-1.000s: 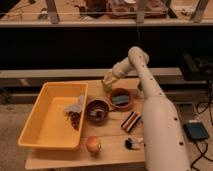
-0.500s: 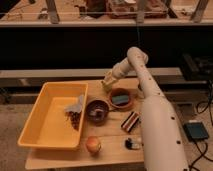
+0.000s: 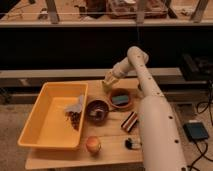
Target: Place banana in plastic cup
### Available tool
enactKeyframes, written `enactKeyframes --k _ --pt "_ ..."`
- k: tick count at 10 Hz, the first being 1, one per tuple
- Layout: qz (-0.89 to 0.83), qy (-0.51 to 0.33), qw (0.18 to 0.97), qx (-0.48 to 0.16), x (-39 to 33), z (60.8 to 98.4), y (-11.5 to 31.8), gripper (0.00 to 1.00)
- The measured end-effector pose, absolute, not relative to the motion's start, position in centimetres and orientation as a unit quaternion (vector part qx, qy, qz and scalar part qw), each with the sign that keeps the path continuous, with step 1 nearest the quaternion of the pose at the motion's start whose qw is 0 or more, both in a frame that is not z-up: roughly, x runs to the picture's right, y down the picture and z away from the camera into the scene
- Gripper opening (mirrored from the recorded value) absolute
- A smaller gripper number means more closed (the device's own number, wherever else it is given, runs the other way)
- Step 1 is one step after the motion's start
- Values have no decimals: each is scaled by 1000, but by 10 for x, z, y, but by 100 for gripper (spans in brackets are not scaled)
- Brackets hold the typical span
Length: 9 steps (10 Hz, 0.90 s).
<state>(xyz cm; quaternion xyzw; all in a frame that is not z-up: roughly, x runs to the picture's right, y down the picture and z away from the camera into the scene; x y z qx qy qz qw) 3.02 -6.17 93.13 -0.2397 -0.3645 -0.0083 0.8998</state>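
Gripper (image 3: 109, 81) sits at the far edge of the wooden surface (image 3: 112, 145), reached out on the end of the long white arm (image 3: 150, 110) that runs from the near right corner up and over the things laid out there. It hangs low above a small pale yellow-green shape at the back of the surface, which looks to be the plastic cup (image 3: 107, 85), though arm end and cup blur together. Whether it is open, and whether it has hold of anything, I cannot tell. No banana can be made out anywhere. Just near of the cup, a reddish-brown bowl (image 3: 120, 99) holds a dark teal block (image 3: 119, 100). To its left and a little nearer stands a darker bowl (image 3: 97, 110) with something pale in it. A large yellow bin (image 3: 45, 125) takes up the left half of the surface, and a grey scrap and some dark bits (image 3: 75, 111) lie against its right wall. A round orange-red fruit (image 3: 93, 145) rests near the front edge, with a striped dark item (image 3: 129, 121) and a small dark object (image 3: 131, 144) beside the arm.
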Motion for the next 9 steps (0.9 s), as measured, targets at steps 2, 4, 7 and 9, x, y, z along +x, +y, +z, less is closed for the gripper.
enactKeyframes --k 2,4,7,9 --pt "-6 -367 900 -236 32 928 -64 80" --pt "-11 -366 902 -228 35 923 -68 80" --pt "-11 -365 903 -228 36 923 -68 80" --pt "-11 -365 902 -228 35 923 -68 80"
